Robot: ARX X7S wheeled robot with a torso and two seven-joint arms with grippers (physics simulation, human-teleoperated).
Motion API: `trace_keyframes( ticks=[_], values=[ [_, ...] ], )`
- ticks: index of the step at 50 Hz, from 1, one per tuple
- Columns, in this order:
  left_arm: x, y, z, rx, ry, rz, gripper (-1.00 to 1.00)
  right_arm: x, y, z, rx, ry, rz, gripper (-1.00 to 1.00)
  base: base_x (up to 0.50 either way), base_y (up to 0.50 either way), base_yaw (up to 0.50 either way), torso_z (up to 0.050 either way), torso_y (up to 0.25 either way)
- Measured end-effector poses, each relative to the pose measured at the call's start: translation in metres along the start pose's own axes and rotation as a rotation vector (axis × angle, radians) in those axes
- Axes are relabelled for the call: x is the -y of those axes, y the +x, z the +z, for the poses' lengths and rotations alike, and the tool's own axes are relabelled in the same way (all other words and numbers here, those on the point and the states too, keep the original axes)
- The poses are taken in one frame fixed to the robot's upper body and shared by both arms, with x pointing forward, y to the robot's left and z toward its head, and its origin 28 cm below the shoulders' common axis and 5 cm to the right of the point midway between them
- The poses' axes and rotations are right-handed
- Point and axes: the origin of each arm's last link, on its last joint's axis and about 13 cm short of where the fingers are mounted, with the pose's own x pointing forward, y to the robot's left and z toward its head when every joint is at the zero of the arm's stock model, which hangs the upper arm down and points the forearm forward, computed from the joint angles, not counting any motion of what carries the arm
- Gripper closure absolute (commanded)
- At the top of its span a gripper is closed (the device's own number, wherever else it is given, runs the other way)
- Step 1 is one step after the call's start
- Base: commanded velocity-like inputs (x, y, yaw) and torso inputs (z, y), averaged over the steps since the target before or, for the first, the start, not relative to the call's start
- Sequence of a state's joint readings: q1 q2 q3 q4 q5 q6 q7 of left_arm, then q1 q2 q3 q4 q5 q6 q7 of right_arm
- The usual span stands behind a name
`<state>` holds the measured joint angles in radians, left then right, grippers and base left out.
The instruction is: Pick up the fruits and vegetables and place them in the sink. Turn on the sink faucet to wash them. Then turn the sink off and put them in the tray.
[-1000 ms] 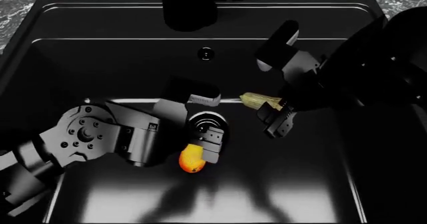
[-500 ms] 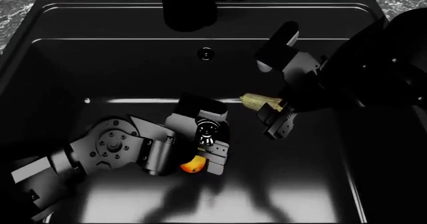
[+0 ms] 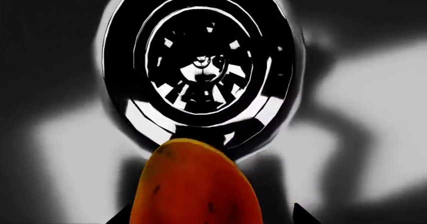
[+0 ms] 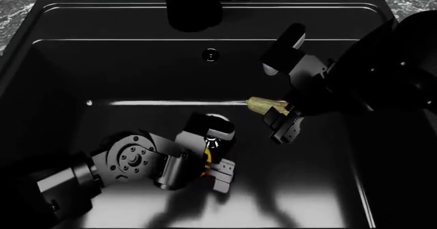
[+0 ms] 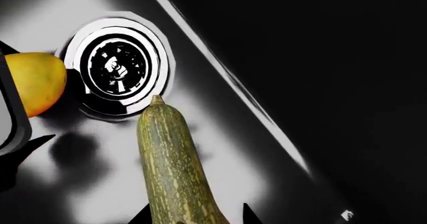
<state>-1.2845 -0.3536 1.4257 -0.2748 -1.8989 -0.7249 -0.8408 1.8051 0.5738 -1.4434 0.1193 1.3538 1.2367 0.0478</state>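
The left gripper [image 4: 217, 168] is open around the small oval yellow-orange mango [image 3: 193, 184], which from the head shows only as a sliver between the jaws. It sits on the floor of the large matte black sink [image 4: 123, 65], just at 6 o'clock of the round metal drain [image 3: 200, 66].

The right gripper [image 4: 279, 120] grasps the elongated pale green-tan squash [image 5: 175, 164]; its stem tip points toward the drain's rim, and the fruit lies at 2 o'clock from the mango, apart from it.

Both pieces are inside the basin but the squash is still held, so the first step is nearly done. The black faucet [image 4: 194, 6] at 12 o'clock is untouched, no water shows, and washing, shutting off and moving to the tray remain. No tray is in view.
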Motion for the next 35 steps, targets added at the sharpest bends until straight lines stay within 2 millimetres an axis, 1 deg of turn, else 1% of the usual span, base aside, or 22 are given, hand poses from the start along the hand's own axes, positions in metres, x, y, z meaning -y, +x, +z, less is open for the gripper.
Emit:
trace_keyframes(
  ticks=[12,13,15,27,35],
  values=[
    [-0.001,0.004,0.000,-0.014,0.017,0.000,-1.00,0.000,0.002,0.000,-0.002,0.001,0.004,1.00,0.00,0.00,0.00,0.000,0.000],
    [-0.002,0.004,0.000,-0.014,0.017,0.000,1.00,0.000,0.002,0.000,-0.002,0.001,0.004,1.00,0.01,0.00,0.00,0.000,0.000],
    [-0.004,0.005,-0.001,-0.013,0.026,0.025,1.00,0.000,0.002,-0.001,-0.003,0.001,0.004,1.00,0.00,0.00,0.00,0.000,0.000],
    [-0.007,0.006,-0.002,0.002,0.009,0.041,1.00,-0.001,0.001,-0.001,0.000,-0.006,0.004,1.00,0.00,0.00,0.00,0.000,-0.002],
    [-0.017,-0.005,-0.003,0.034,-0.010,0.053,1.00,-0.001,-0.003,-0.003,0.005,-0.010,0.006,1.00,0.00,0.00,0.00,0.000,0.000]
  ],
)
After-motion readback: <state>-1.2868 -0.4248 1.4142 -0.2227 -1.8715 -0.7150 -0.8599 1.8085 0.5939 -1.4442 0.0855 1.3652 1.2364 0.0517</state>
